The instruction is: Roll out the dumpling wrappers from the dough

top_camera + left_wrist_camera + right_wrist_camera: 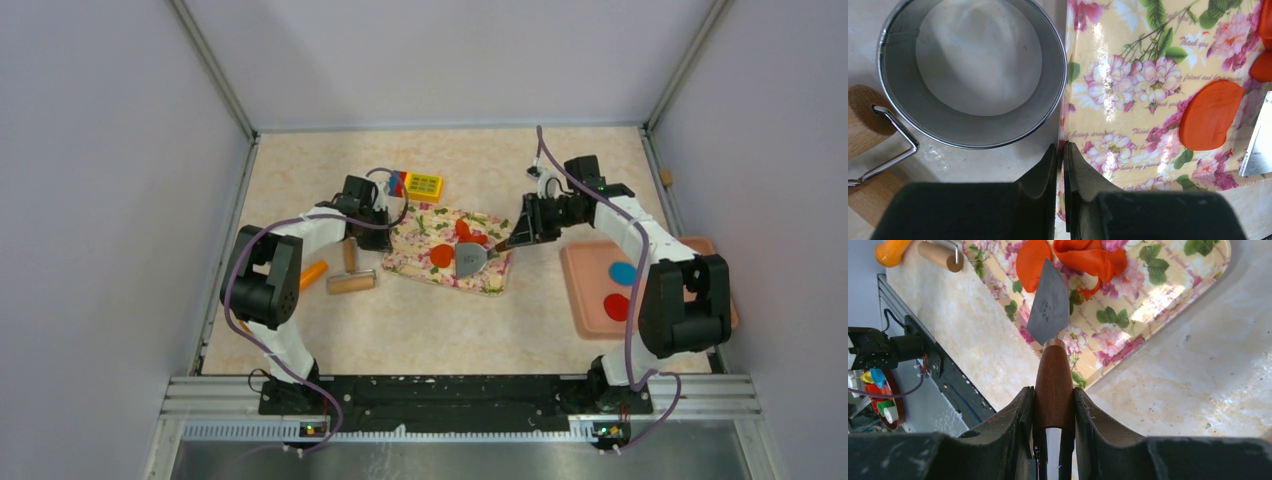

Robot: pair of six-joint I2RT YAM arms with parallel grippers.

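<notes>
The red-orange dough (pixel 470 232) (pixel 1088 260) lies crumpled on a floral mat (pixel 420 240) (pixel 1128 80). Beside it on the mat is a flat round dumpling wrapper (pixel 441 255) (pixel 1210 115) (pixel 1030 262). My left gripper (pixel 388 228) (pixel 1062 147) is shut on the mat's left edge, which runs between its fingers. My right gripper (pixel 515 240) (pixel 1054 390) is shut on the wooden handle of a metal spatula (pixel 1049 305). The spatula's blade (pixel 470 260) is held above the mat, with its tip close to the wrapper and next to the dough.
A metal ring (pixel 973 75) stands on the table just left of the mat. A wooden rolling pin (pixel 352 283) (pixel 940 255) and an orange carrot toy (pixel 313 273) lie further left. Yellow and blue blocks (pixel 424 185) sit behind the mat. A pink tray (pixel 590 290) at the right holds a blue and a red disc.
</notes>
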